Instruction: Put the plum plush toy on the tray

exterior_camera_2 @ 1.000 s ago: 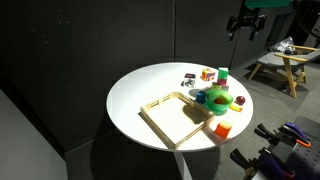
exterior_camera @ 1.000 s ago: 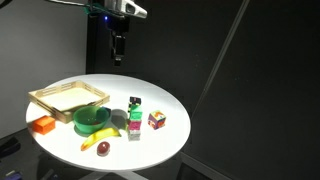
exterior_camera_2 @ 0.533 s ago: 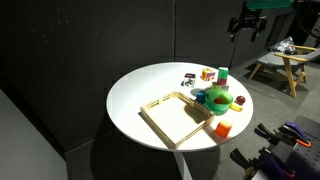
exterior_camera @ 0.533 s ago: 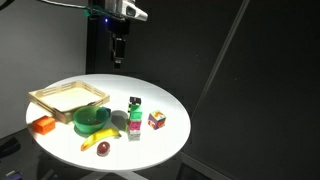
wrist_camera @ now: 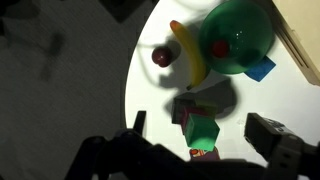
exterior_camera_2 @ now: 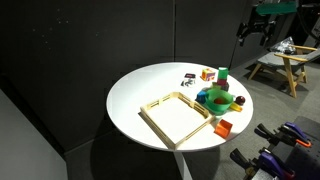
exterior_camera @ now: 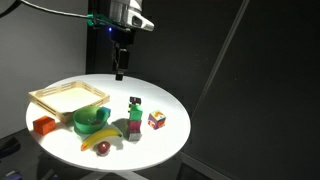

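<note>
Plum plush toy sits at the counter's (exterior_camera: 165, 100) edge, just beside the banana (exterior_camera: 108, 136), well apart from the tray (exterior_camera: 68, 98). The tool (exterior_camera: 120, 71) hangs above the stacked blocks, jaws spread wide, holding nothing.

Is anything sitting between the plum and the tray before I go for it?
Yes: the banana and the green bowl lie between the plum plush toy and the tray. Lifting over them looks needed.
</note>
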Controlling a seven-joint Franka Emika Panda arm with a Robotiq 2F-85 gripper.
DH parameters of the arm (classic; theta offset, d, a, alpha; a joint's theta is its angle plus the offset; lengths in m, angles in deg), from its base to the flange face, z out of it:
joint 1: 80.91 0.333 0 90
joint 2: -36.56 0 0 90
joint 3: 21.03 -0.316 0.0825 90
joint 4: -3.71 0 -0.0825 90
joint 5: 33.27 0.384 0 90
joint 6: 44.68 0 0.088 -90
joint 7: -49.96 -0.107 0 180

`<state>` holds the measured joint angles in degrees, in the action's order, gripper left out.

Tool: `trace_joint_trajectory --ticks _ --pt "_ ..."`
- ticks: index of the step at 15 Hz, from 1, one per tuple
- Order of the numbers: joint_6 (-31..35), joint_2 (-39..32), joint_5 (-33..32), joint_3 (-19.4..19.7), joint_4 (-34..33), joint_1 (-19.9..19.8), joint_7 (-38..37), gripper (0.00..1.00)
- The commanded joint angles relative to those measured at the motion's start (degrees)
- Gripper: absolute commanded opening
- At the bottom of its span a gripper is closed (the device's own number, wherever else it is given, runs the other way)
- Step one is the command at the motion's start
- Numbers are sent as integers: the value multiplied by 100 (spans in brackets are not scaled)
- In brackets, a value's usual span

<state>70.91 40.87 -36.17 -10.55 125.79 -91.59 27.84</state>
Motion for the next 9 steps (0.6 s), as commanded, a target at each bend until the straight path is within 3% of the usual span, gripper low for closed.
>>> trace_joint_trajectory --ticks 1,9 --pt "240 129 13 91 278 -104 348 100" --pt "833 92 -51 213 942 -179 1165 100"
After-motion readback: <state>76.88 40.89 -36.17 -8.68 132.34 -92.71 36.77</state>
